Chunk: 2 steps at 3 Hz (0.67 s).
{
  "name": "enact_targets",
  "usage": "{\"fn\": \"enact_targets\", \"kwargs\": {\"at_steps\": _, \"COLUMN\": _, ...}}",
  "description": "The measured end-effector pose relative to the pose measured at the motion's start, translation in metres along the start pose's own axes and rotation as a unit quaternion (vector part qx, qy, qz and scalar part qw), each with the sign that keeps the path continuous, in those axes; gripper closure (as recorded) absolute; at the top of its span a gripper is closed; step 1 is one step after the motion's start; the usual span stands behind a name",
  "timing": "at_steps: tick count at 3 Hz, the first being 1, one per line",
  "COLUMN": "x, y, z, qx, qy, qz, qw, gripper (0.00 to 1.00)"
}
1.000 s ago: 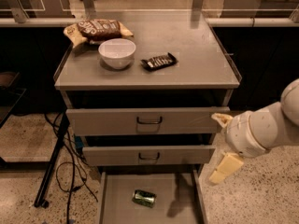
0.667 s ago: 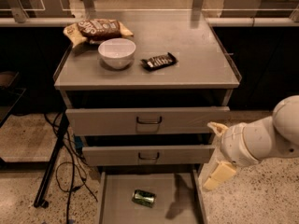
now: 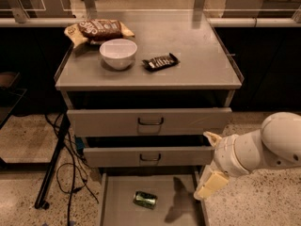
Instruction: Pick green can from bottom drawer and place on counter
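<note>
**Tool spread at the right of the open bottom drawer**

The green can (image 3: 145, 199) lies on its side near the middle of the bottom drawer (image 3: 113, 210), with bare floor all around it. The tool (image 3: 203, 166) hangs over the drawer's right wall, spread and empty, apart from the can. The middle drawer (image 3: 149, 156) sits above the far end. On the tabletop (image 3: 202, 65) are a white bowl (image 3: 118, 53), a candy bar (image 3: 161, 62) and, far left, a chip bag (image 3: 99, 29).
</note>
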State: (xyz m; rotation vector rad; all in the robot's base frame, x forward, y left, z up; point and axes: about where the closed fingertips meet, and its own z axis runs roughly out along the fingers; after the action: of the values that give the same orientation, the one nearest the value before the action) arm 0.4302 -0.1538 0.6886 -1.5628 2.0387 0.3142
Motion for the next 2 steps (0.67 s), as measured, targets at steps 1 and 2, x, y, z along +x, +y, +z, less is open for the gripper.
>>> {"fn": "enact_targets", "kwargs": {"at_steps": 1, "x": 0.012, "y": 0.010, "z": 0.032, "qx": -0.017, "qy": 0.002, "qz": -0.004, "qw": 0.9999, "gripper": 0.00}}
{"fn": "enact_targets", "kwargs": {"at_steps": 2, "x": 0.044, "y": 0.014, "z": 0.069, "qx": -0.022, "qy": -0.004, "qz": 0.012, "qw": 0.9997, "gripper": 0.00}}
